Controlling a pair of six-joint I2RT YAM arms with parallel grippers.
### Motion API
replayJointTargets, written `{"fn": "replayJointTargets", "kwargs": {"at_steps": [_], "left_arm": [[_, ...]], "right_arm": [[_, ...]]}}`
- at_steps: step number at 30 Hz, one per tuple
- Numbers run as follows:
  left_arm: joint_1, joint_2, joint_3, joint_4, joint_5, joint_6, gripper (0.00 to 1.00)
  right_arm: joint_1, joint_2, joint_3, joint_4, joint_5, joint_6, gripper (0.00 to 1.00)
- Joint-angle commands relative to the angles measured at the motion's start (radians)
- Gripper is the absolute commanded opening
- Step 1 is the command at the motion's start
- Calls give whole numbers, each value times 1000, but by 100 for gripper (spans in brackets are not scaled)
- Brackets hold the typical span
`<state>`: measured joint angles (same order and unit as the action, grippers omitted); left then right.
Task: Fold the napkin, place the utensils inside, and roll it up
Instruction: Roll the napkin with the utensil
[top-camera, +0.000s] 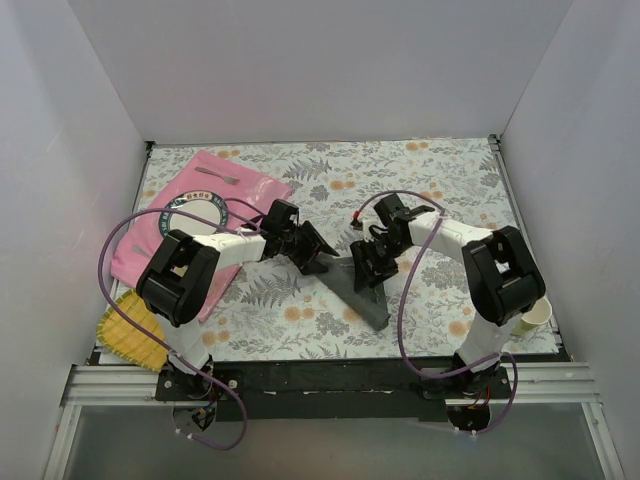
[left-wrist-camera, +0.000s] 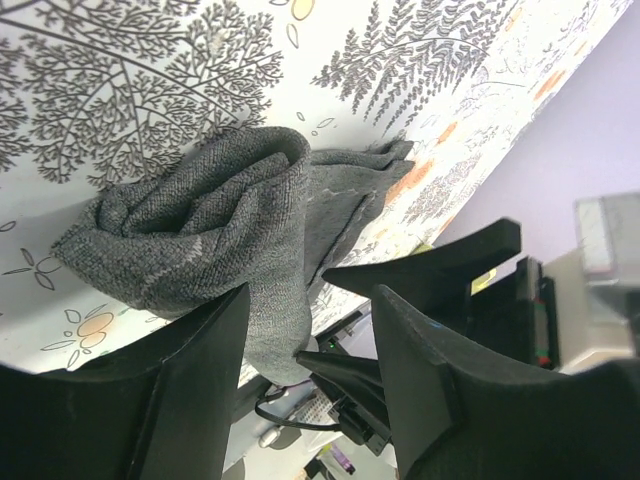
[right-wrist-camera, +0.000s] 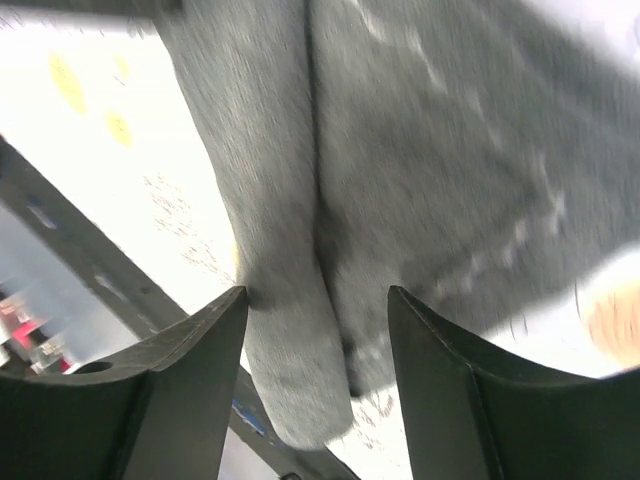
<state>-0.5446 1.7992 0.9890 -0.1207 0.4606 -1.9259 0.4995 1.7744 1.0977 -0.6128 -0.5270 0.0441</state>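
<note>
The dark grey napkin (top-camera: 362, 298) lies rolled into a long bundle on the floral tablecloth, between the two arms. My left gripper (top-camera: 318, 258) is at its far left end and is partly closed. In the left wrist view the roll (left-wrist-camera: 220, 215) hangs between the partly closed gripper (left-wrist-camera: 310, 295), resting against one finger (left-wrist-camera: 190, 380). My right gripper (top-camera: 363, 272) is over the roll's middle. In the right wrist view the roll's end (right-wrist-camera: 290, 330) sits between the open gripper (right-wrist-camera: 316, 295). Silver utensils are in view.
A pink placemat (top-camera: 240, 185) with a white plate (top-camera: 195, 215) lies at the back left. A yellow woven piece (top-camera: 130, 325) sits at the front left edge. A paper cup (top-camera: 537, 316) stands at the front right, behind the right arm. White walls enclose the table.
</note>
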Motion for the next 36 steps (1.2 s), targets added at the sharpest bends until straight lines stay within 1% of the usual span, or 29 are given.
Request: {"fn": "replayJointTargets", "kwargs": {"at_steps": [1,8,10,11,13,16,18,20,23,28,31,32,35,36], "left_arm": [[8,-3,34,-17,-13,18,51],[9,3,45,-34,-7,11,51],[11,11,57,-46,-7,13,51],[11,14,60,-50,-5,15,51],[11,20,69,-56,-4,15,51],[9,23,80,-57,1,16,51],[9,26,85,-60,1,16,51],[9,34,91,-62,4,16,51],[11,42,99,-63,7,13,51],[11,52,105,-63,10,13,51],[9,54,111,-73,9,18,51],[11,55,112,-74,9,18,50],[11,57,119,-80,9,22,51],[11,57,120,-85,9,24,51]], "right_arm": [[7,-113,-112,-51,119,-24,67],[14,-181,-248,10,148,19,64],[14,-188,-254,8,183,22,61],[16,-190,-248,1,229,22,60],[16,-204,-225,-22,252,11,60],[34,-225,-147,-83,236,5,61],[50,-256,-101,-108,200,16,64],[76,-279,-99,-116,138,52,66],[114,-323,-150,-93,114,88,69],[132,-346,-275,-41,185,114,70],[132,-329,-328,-19,277,108,67],[132,-322,-344,-15,315,105,63],[135,-290,-342,-19,352,106,53],[142,-297,-314,-25,358,111,53]]}}
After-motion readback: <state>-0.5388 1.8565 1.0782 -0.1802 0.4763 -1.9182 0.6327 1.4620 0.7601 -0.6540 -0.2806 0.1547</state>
